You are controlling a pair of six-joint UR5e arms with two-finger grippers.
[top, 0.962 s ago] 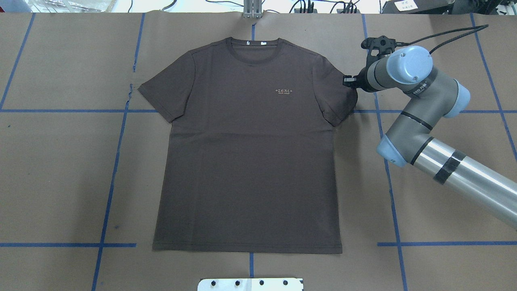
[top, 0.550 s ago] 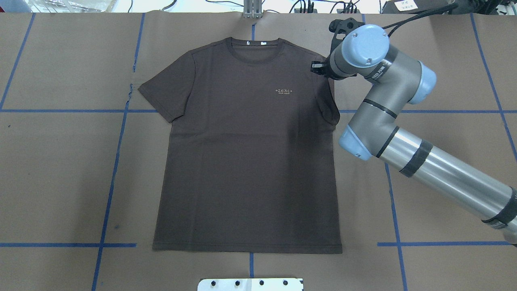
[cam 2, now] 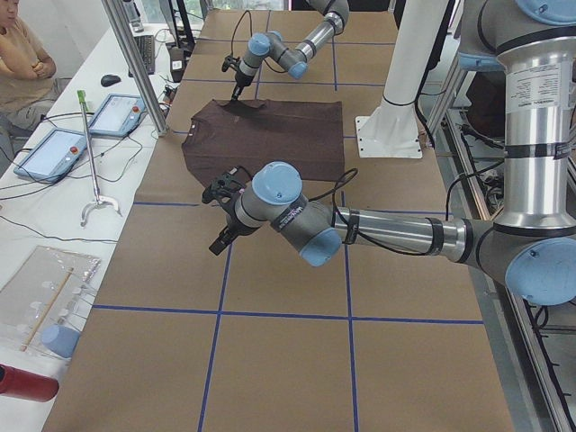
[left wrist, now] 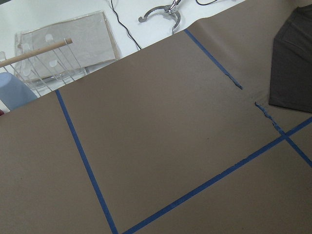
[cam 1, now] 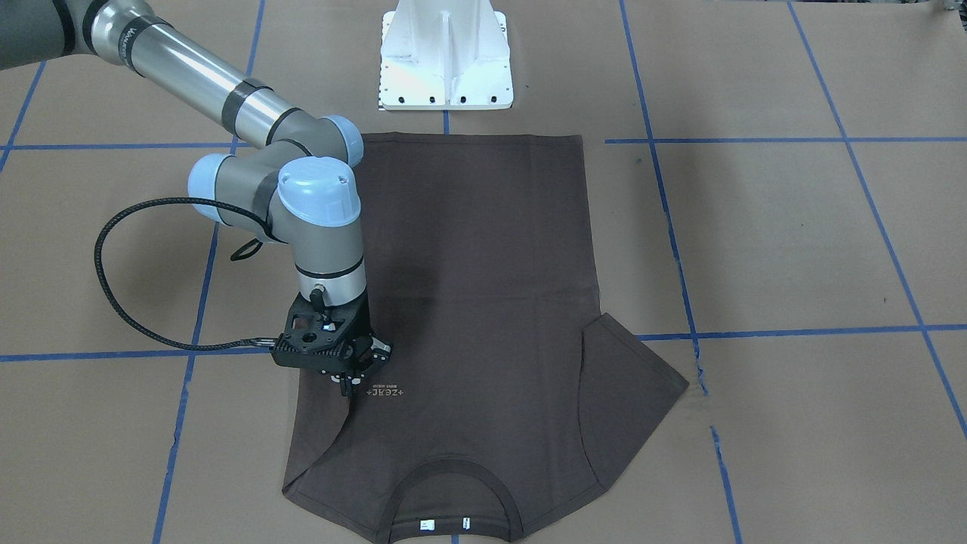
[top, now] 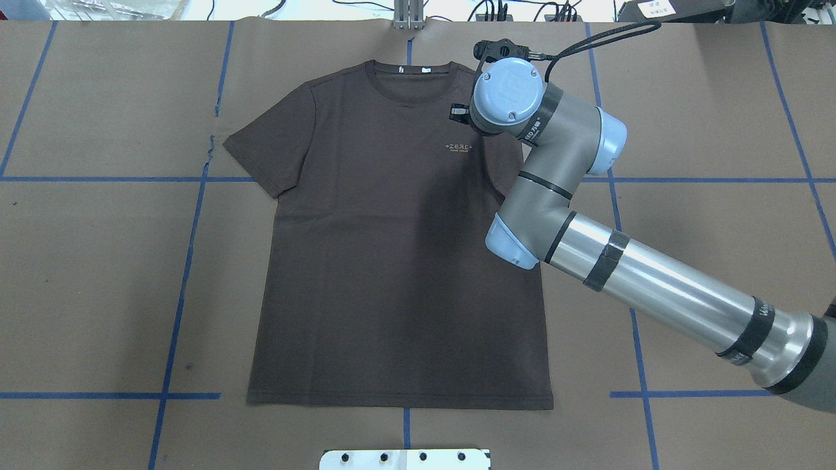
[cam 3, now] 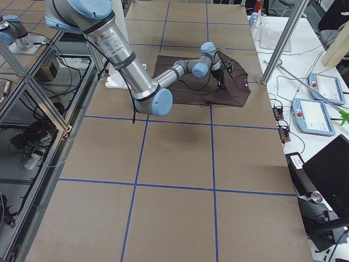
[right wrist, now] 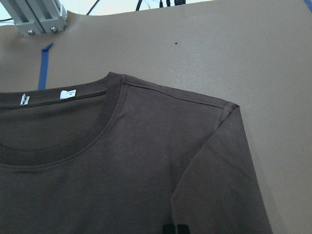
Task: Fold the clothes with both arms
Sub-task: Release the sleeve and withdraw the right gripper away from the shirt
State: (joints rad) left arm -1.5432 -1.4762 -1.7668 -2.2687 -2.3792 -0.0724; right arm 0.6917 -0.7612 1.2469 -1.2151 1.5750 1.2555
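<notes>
The dark brown T-shirt is lying flat and face up mid-table, its ribbed collar on the far side and its right sleeve lying doubled inward over the chest. The right arm is reaching over that shoulder, the right gripper pinching the sleeve's edge just beside the pale logo. The left arm is hanging well left of the shirt.

So you had just one T-shirt out there, with one chest logo and two white neck tags on it. Two arms were in play: the right arm and the left arm. Only one white pedestal base, too. Off to the side you had two tablets, and one person sat there.
</notes>
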